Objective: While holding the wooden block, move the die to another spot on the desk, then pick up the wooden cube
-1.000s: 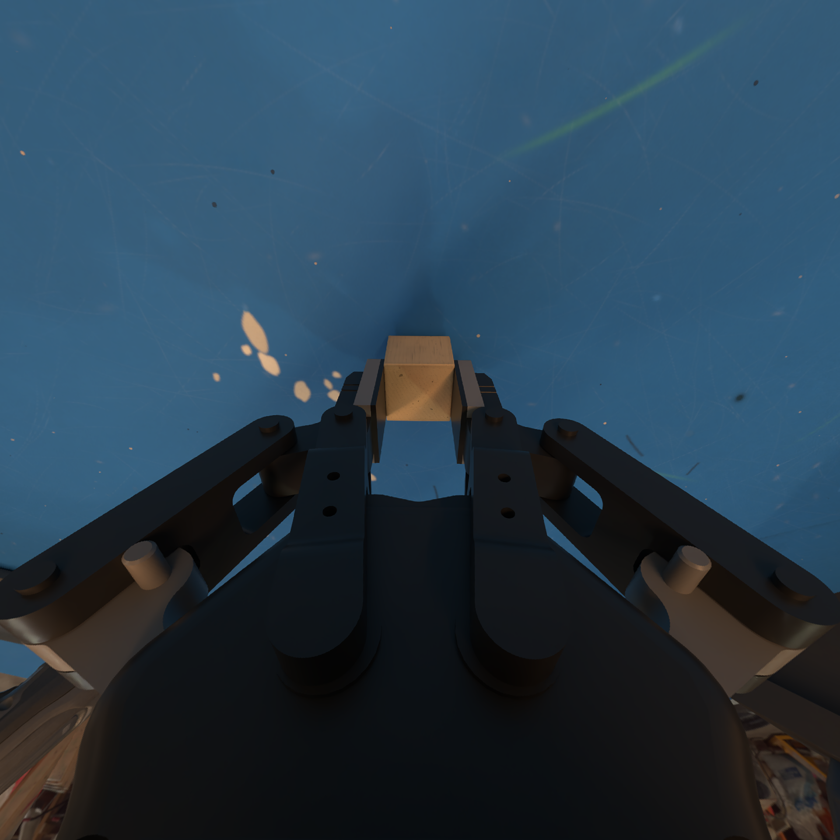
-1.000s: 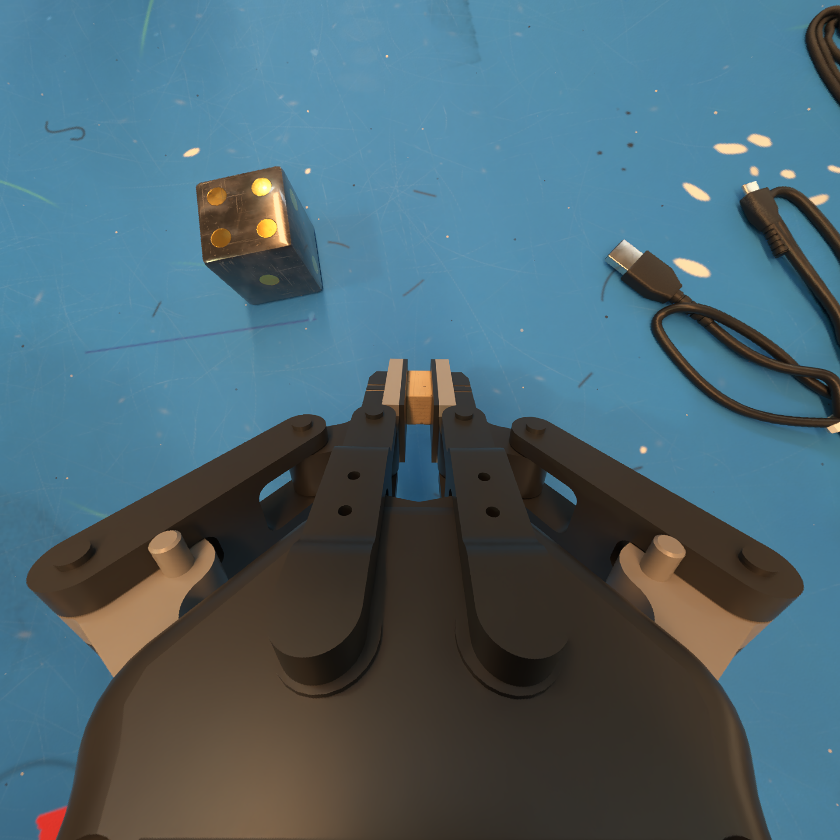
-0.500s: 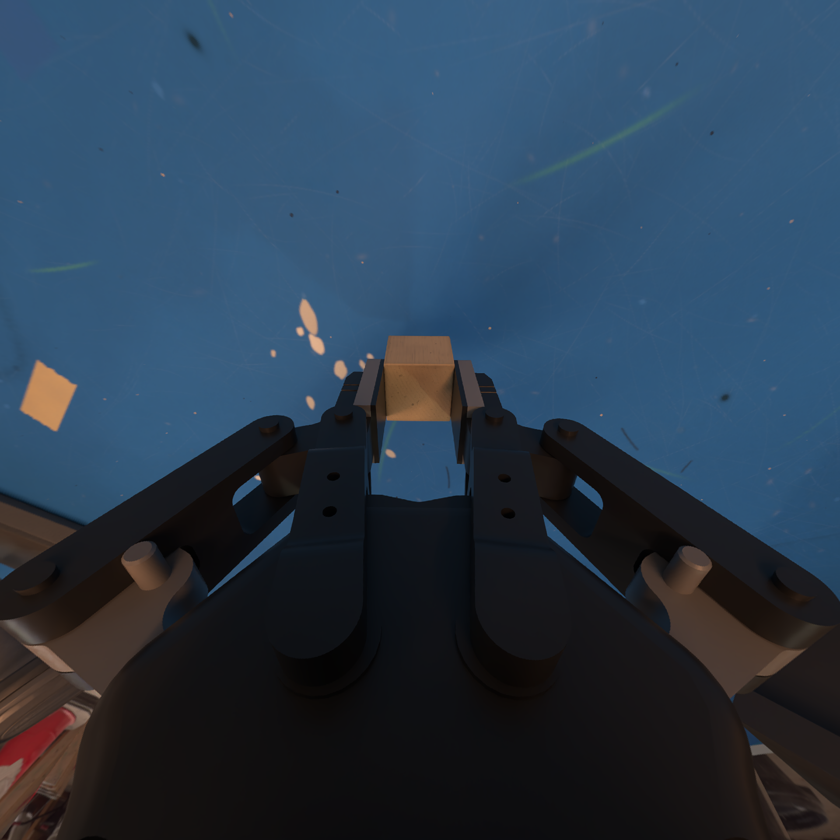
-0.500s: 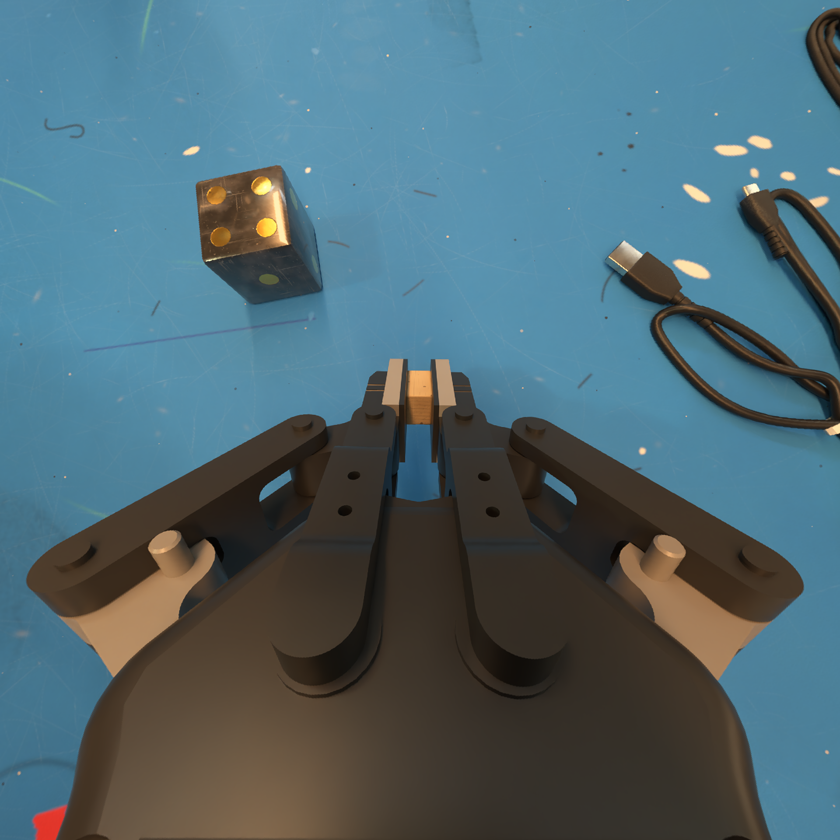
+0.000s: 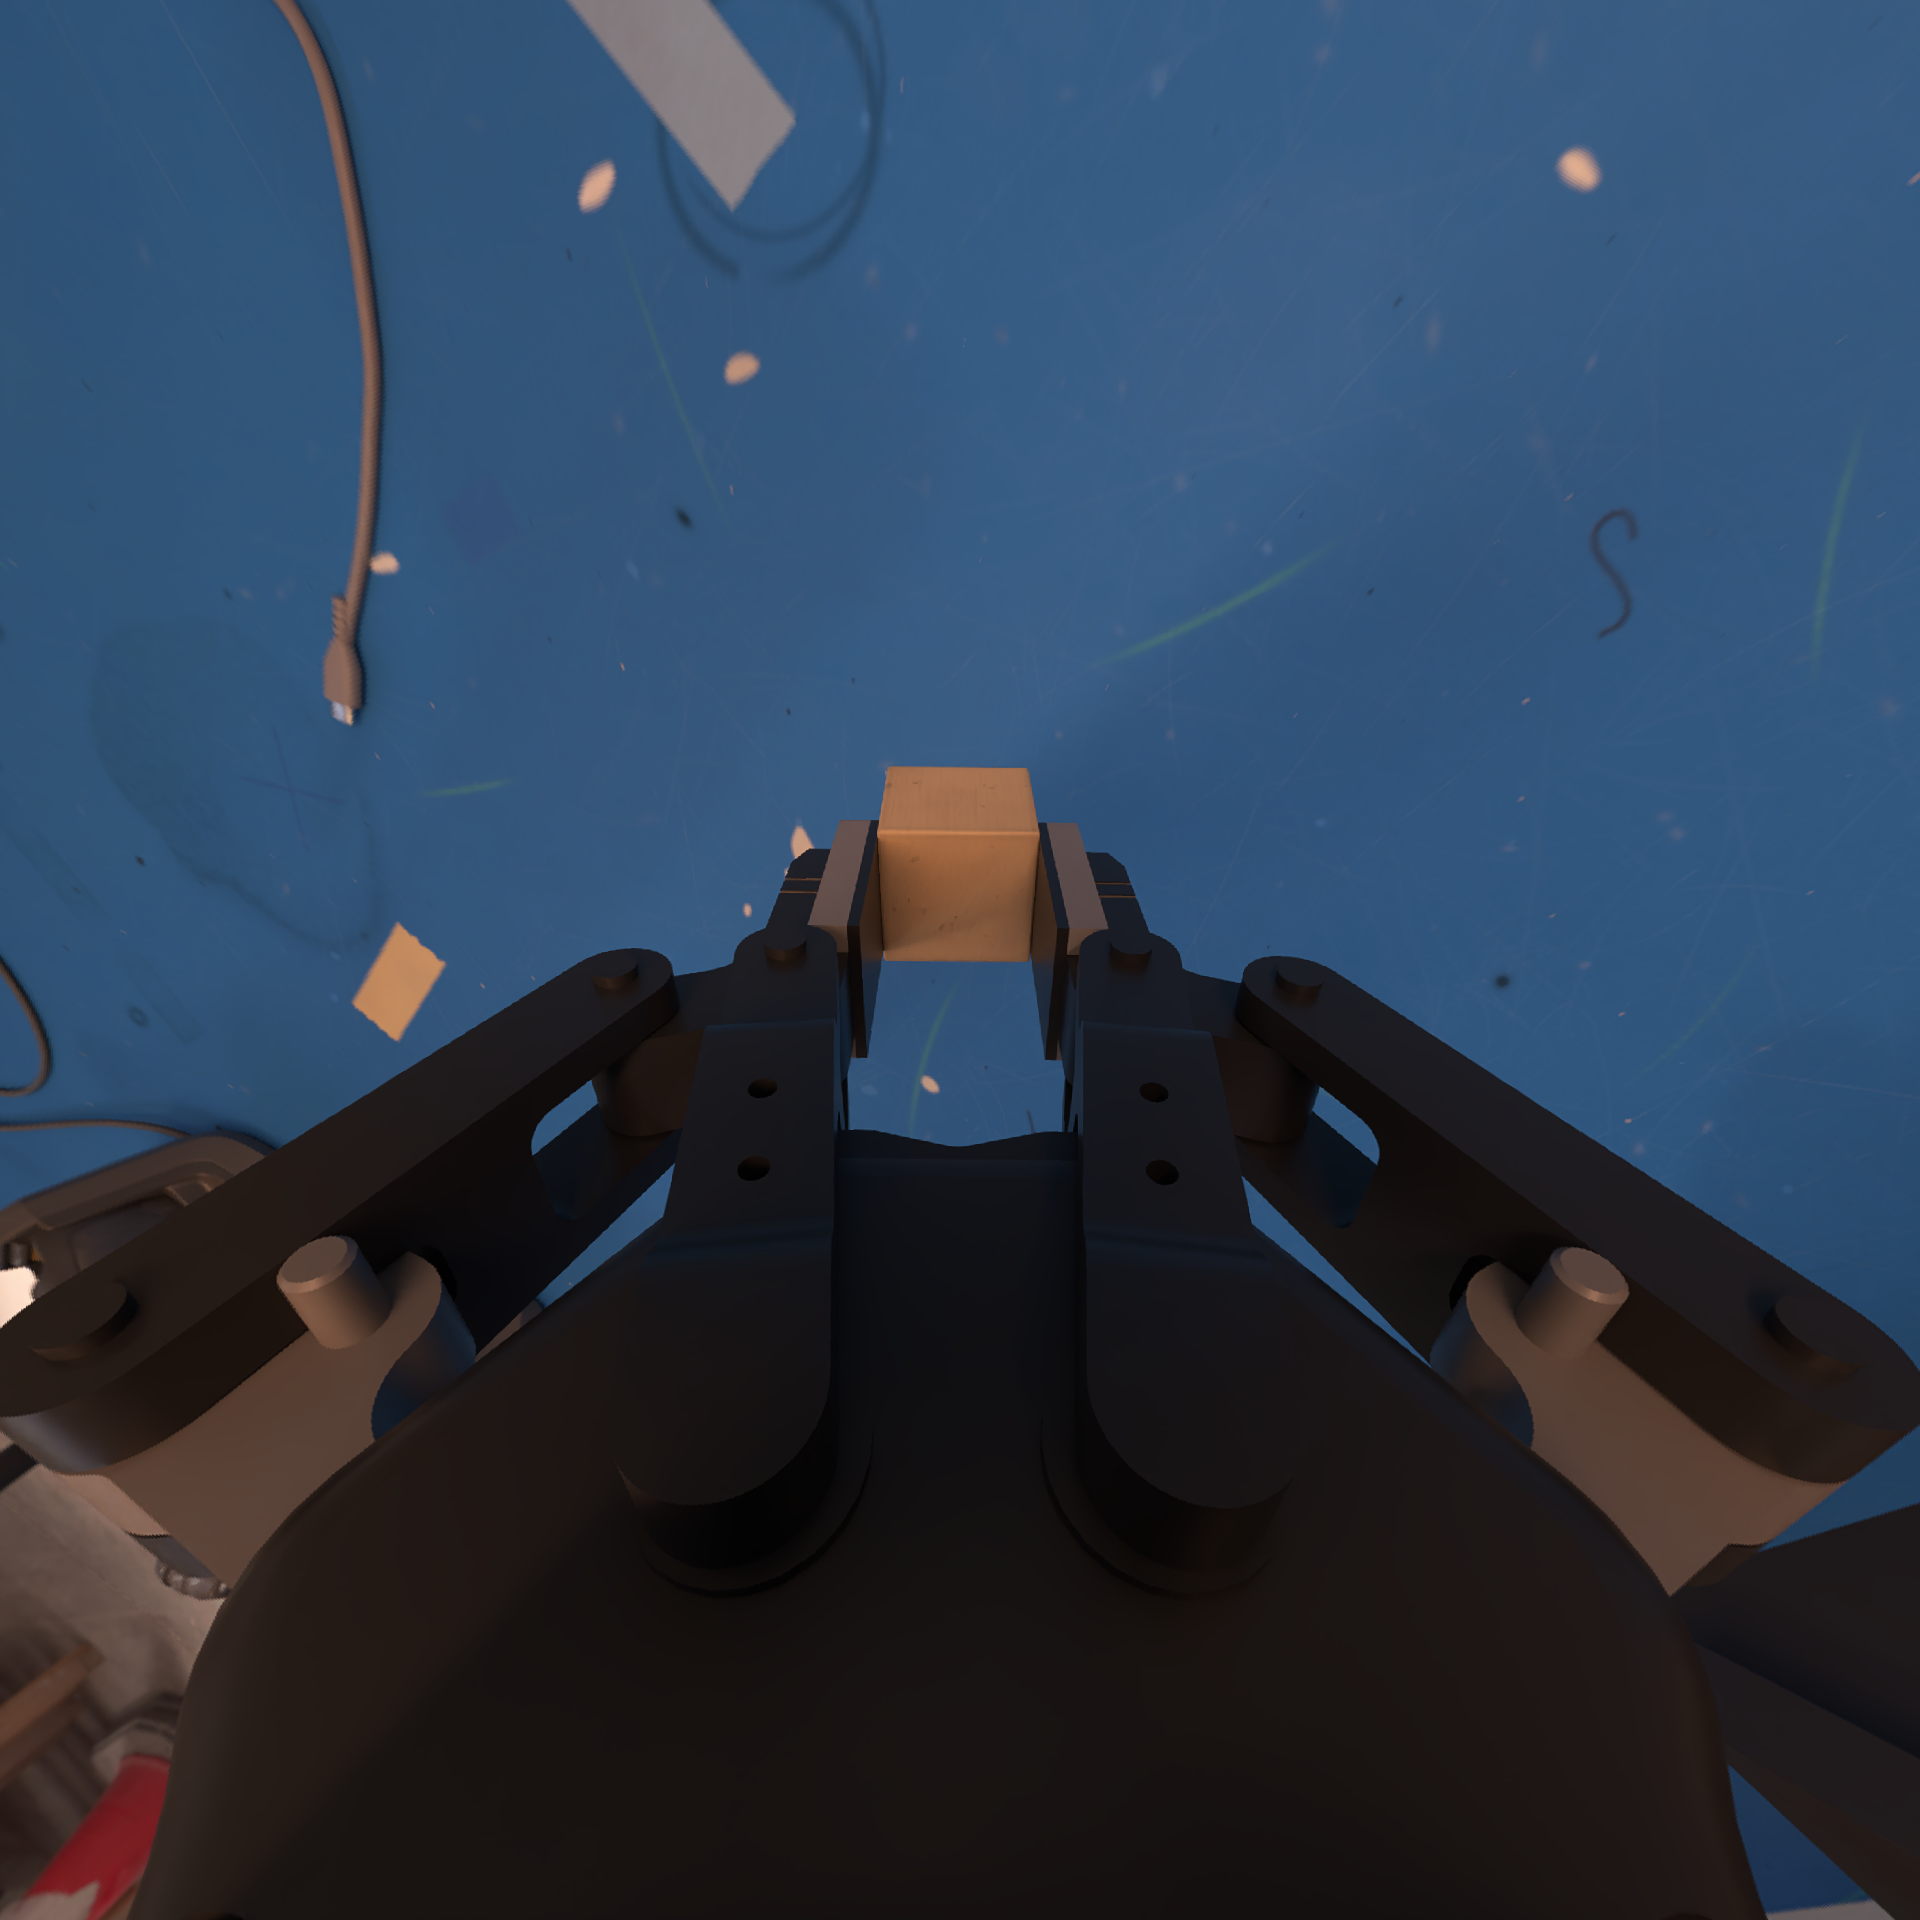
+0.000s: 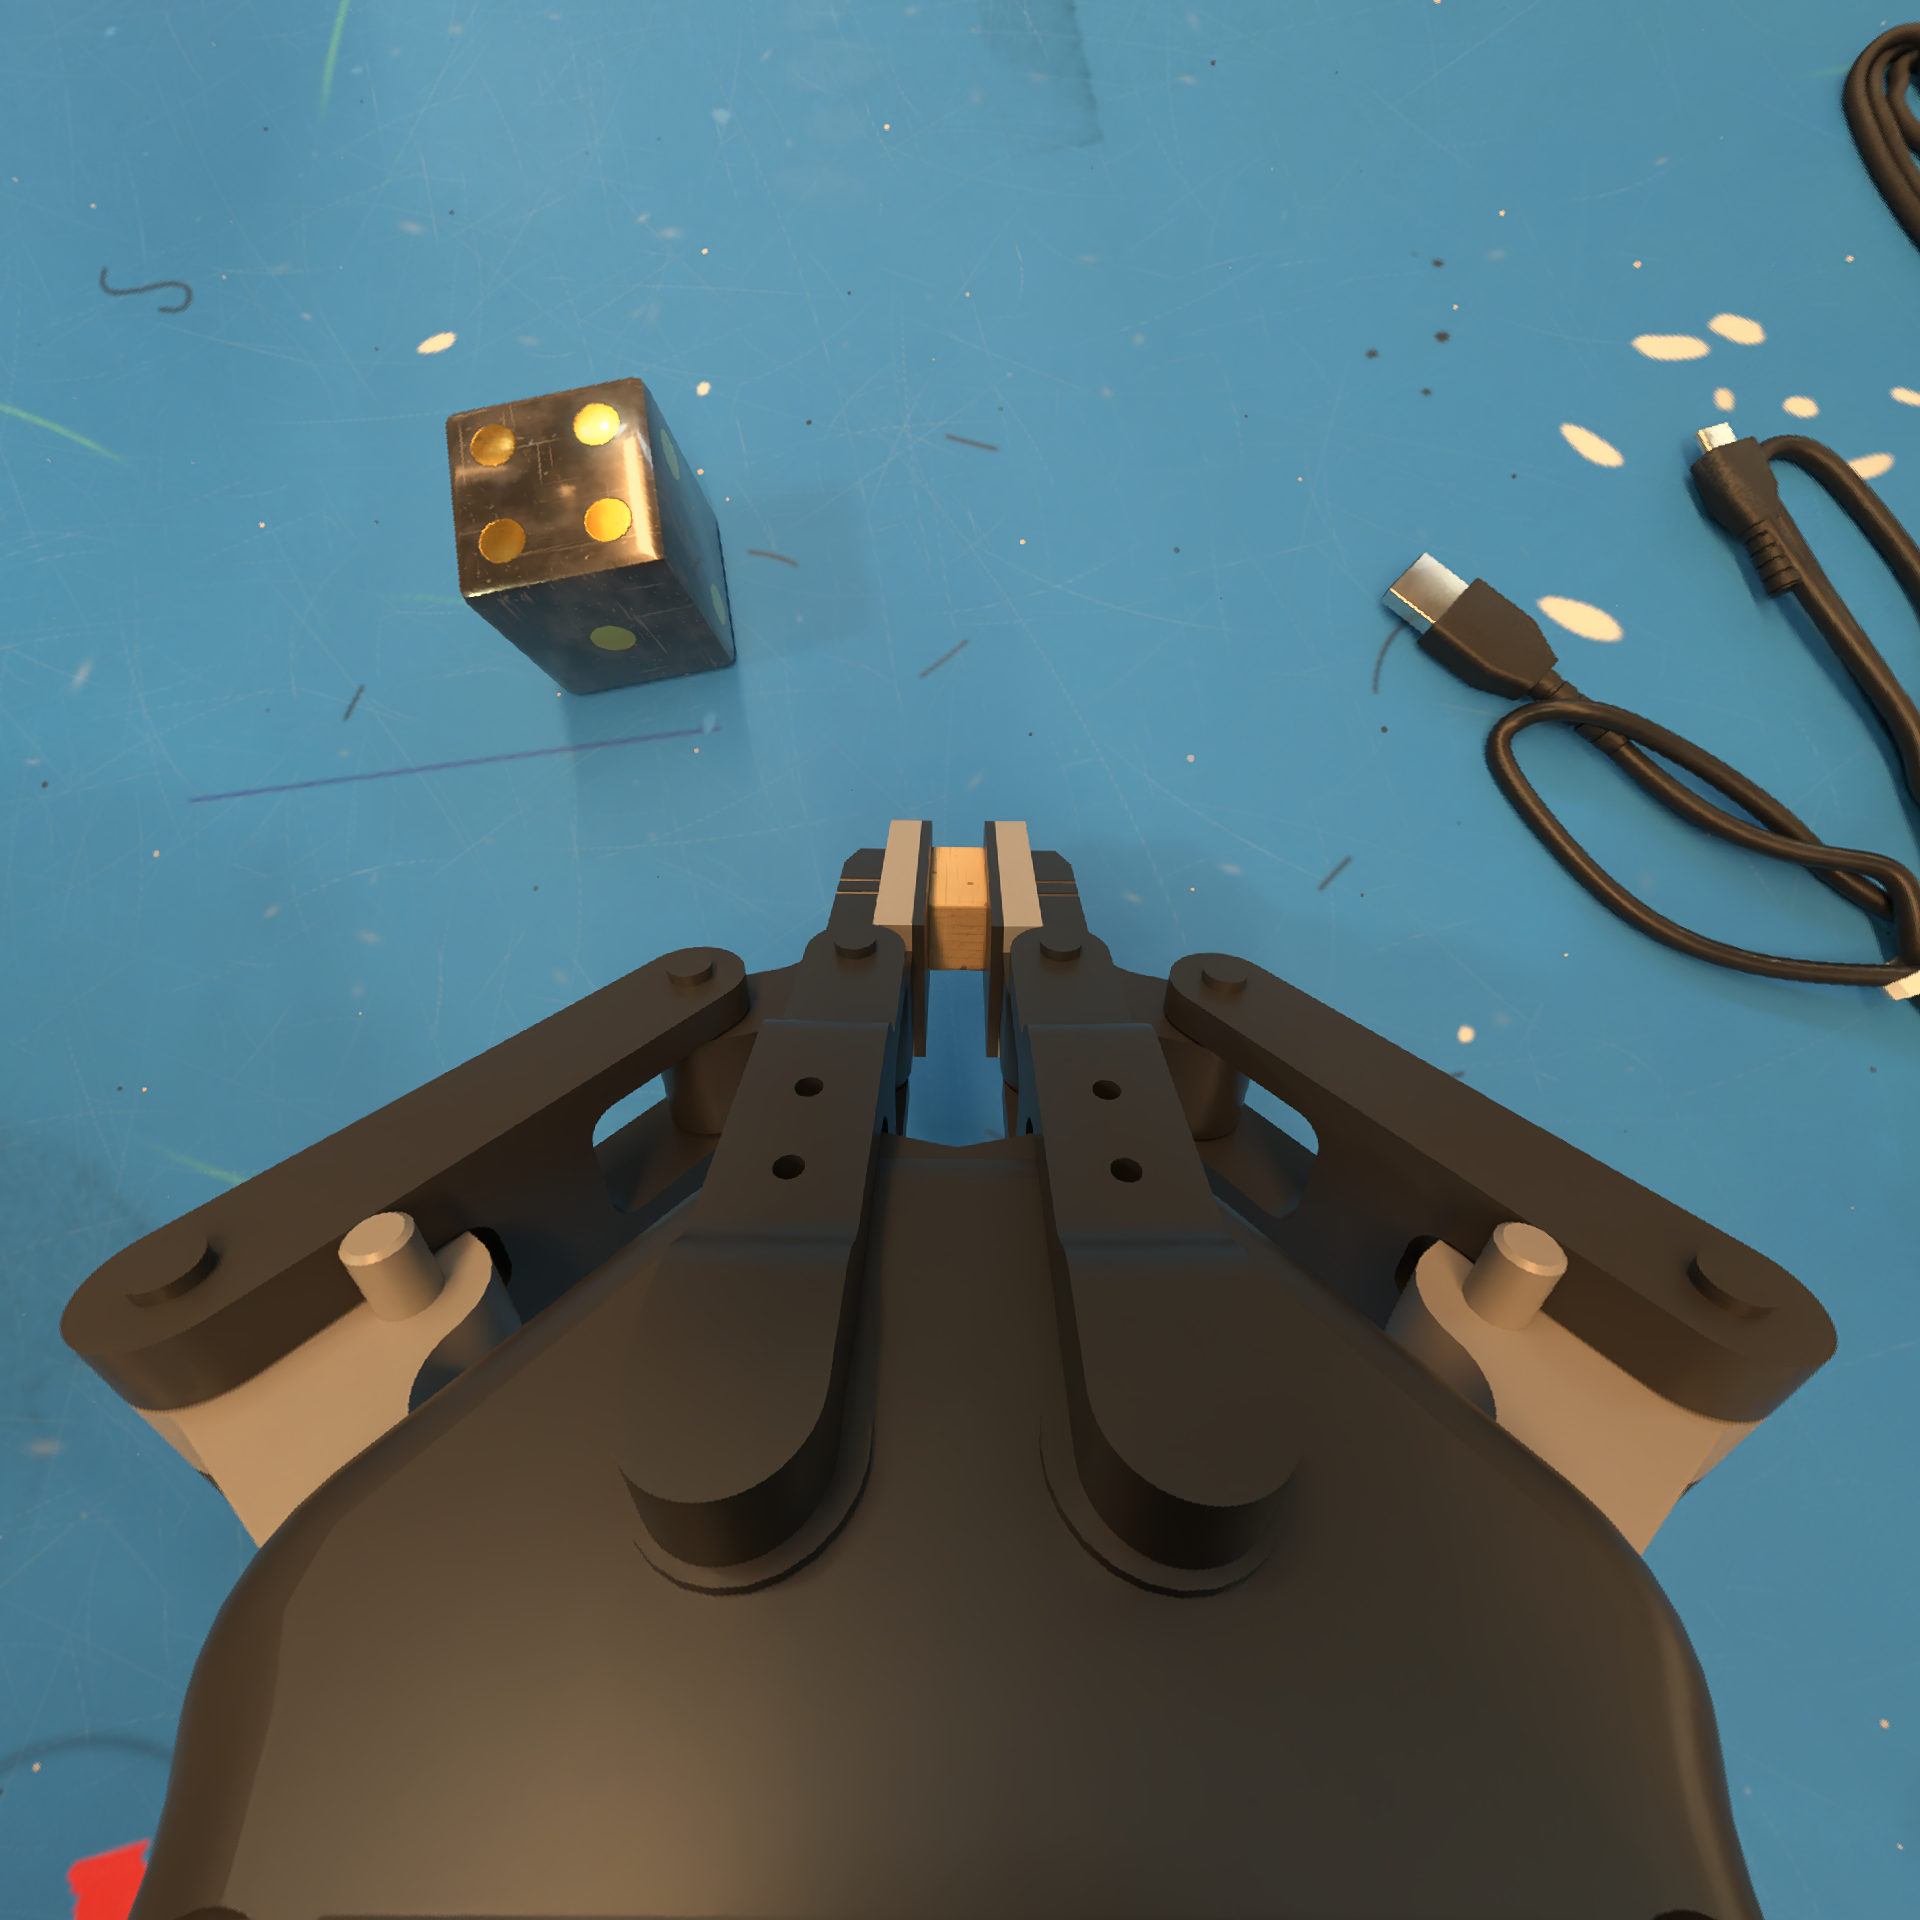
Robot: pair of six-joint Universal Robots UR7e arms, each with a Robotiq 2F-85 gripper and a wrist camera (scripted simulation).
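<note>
In the left wrist view my left gripper [image 5: 958, 883] is shut on a light wooden cube [image 5: 958, 868] and holds it well above the blue desk [image 5: 1351, 416]. In the right wrist view my right gripper [image 6: 957, 883] is shut on a narrow wooden block [image 6: 957, 914], held above the desk. A black die with yellow pips [image 6: 587, 535] sits on the desk ahead and to the left of the right gripper, apart from it.
A black USB cable [image 6: 1662, 769] lies at the right in the right wrist view. In the left wrist view a grey cable with a plug [image 5: 348, 665] lies at the left, grey tape [image 5: 691, 88] at the top, a tan paper scrap [image 5: 398, 980] at the left.
The left gripper has risen with the wooden cube, so more of the desk, a cable and tape have come into view. The right gripper and the die have not moved.
</note>
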